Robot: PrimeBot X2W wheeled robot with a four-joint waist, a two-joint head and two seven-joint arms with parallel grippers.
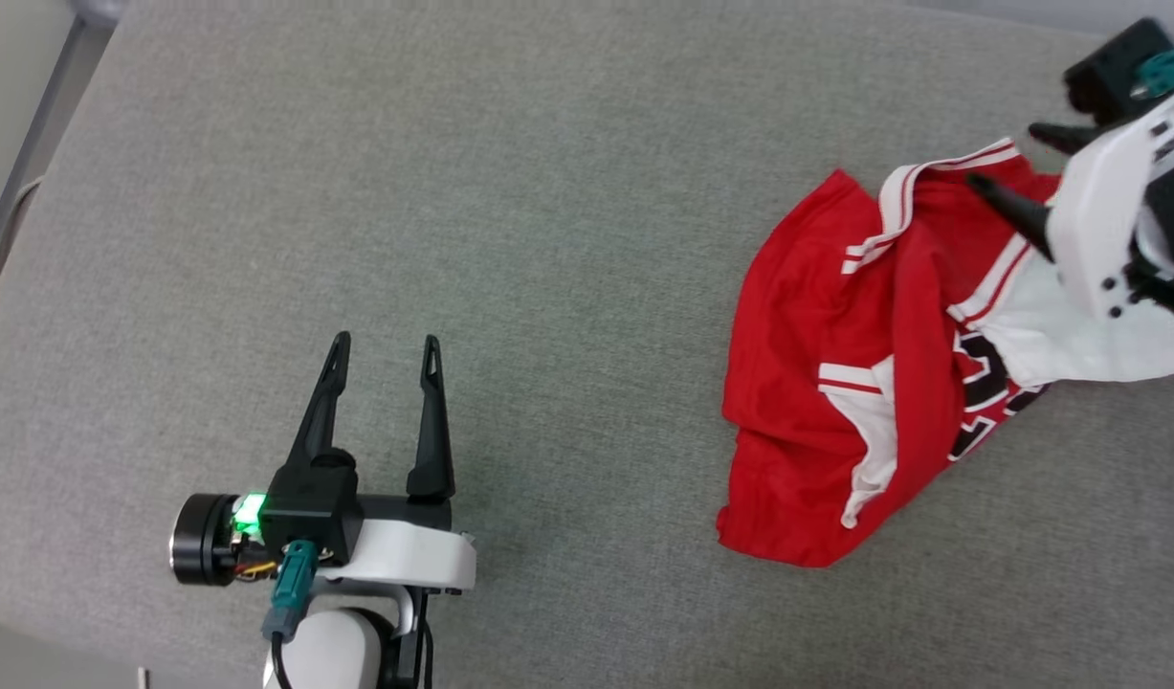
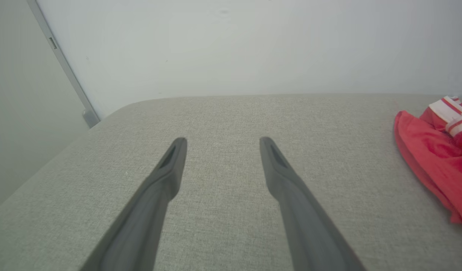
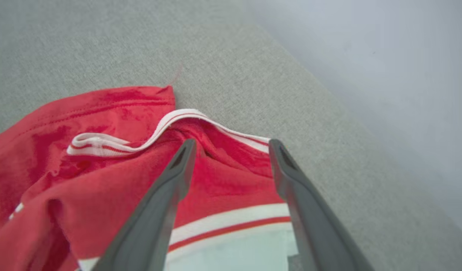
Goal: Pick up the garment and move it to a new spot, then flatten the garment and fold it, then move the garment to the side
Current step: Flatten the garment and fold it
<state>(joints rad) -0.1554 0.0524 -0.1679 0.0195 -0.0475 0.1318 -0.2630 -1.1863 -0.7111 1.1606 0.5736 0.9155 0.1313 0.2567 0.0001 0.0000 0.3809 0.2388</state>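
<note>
The garment (image 1: 835, 383) lies crumpled in a loose heap toward the right side of the grey fabric surface (image 1: 510, 191) — the right gripper (image 3: 232, 143) poised at its striped trim, fingers spread and pinching nothing — while the left gripper (image 1: 386, 341), likewise spread wide, hovers well apart from it

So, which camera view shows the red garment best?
The head view: the garment lies crumpled there, almost whole, logo partly visible. The right wrist view gives a close part with striped trim; the left wrist view catches one edge at its right.
</note>
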